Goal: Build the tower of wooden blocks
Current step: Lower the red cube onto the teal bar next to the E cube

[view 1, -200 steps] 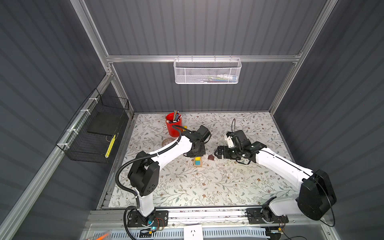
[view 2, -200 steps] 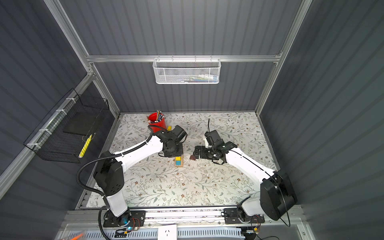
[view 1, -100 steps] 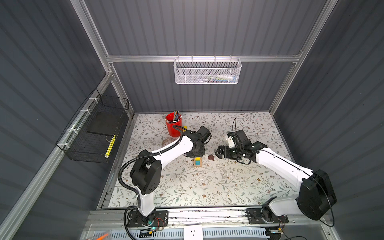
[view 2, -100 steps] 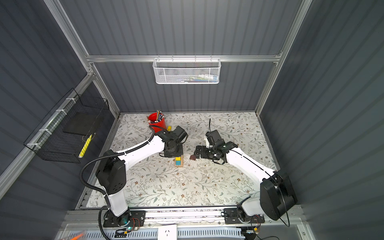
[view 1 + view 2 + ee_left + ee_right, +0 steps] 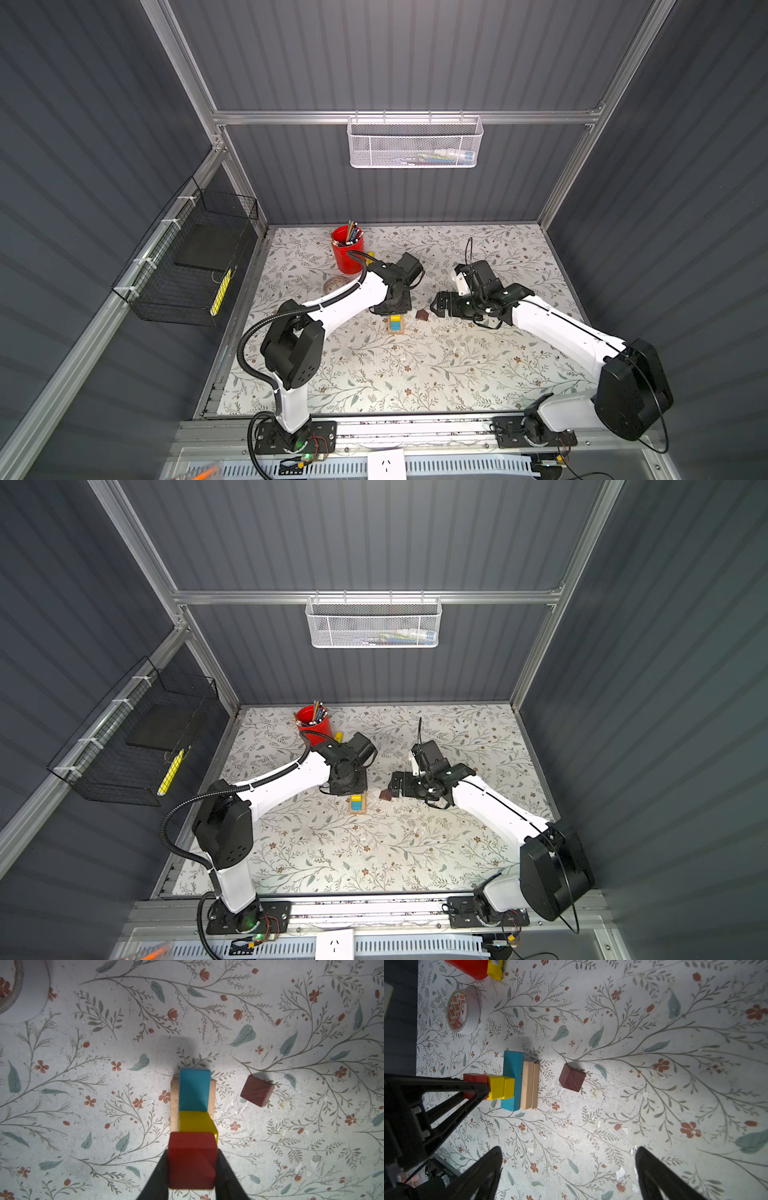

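The tower stands mid-table in both top views [image 5: 395, 324] [image 5: 357, 803]. It is made of tan oblongs [image 5: 529, 1084], a blue oblong [image 5: 511, 1080] on them, and a yellow cube [image 5: 501, 1086] on that. Topmost is the red cube [image 5: 191, 1165]. My left gripper [image 5: 192, 1153] comes down from above and is shut on the red cube, one finger on each side. The dark brown roof-shaped piece [image 5: 572, 1080] lies on the mat just right of the tower [image 5: 422, 315]. My right gripper [image 5: 569, 1150] hovers beside that piece, open and holding nothing.
A red pen cup [image 5: 347, 249] stands at the back left, with a yellow marker [image 5: 495, 968] beside it and a tape roll [image 5: 462, 1012] close by. A white mesh basket [image 5: 415, 143] hangs on the back wall. A black wire basket [image 5: 187, 266] hangs on the left wall.
The left arm's elbow has shifted slightly. Both grippers and the blocks stay about where they were.
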Controlling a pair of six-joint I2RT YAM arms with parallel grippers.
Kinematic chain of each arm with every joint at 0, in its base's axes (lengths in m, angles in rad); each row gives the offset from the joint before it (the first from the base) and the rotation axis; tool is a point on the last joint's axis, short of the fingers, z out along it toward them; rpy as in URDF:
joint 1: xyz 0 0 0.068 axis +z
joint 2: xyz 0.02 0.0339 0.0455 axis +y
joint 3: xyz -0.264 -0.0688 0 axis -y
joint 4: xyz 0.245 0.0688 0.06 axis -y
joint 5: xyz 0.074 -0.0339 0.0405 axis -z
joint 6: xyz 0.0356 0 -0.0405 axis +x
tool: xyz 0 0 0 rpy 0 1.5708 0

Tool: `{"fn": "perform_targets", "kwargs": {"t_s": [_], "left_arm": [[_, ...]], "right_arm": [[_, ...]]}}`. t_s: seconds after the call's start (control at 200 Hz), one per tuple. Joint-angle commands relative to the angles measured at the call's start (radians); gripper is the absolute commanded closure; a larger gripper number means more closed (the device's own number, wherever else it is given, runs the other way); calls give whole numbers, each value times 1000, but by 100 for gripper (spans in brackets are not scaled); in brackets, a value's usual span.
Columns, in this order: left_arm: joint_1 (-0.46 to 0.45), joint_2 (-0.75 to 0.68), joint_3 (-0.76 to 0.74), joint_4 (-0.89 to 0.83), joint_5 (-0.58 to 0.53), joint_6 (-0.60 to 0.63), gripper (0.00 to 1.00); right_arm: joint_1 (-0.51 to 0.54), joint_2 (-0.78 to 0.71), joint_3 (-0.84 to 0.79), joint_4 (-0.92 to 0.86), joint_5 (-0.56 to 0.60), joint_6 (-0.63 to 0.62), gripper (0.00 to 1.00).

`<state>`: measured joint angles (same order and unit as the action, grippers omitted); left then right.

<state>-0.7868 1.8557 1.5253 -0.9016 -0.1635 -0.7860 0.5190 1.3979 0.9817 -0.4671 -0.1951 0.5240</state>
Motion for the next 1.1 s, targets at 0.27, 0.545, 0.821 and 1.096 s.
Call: {"fn": "perform_targets", "kwargs": {"t_s": [0.27, 0.545, 0.821, 1.096], "left_arm": [[-9, 34, 55, -37, 1, 41, 55], [-9, 45, 58, -33, -2, 48, 55], [-8, 54, 55, -43, -13, 49, 59], [-9, 61, 53, -53, -23, 39, 60]], "right_arm": [[-7, -8, -18, 7, -3, 9, 1], [-11, -9, -23, 7, -3, 11, 1], [-12, -9, -26, 10, -7, 13, 1], [-14, -13, -29, 10, -7, 13, 1]]}}
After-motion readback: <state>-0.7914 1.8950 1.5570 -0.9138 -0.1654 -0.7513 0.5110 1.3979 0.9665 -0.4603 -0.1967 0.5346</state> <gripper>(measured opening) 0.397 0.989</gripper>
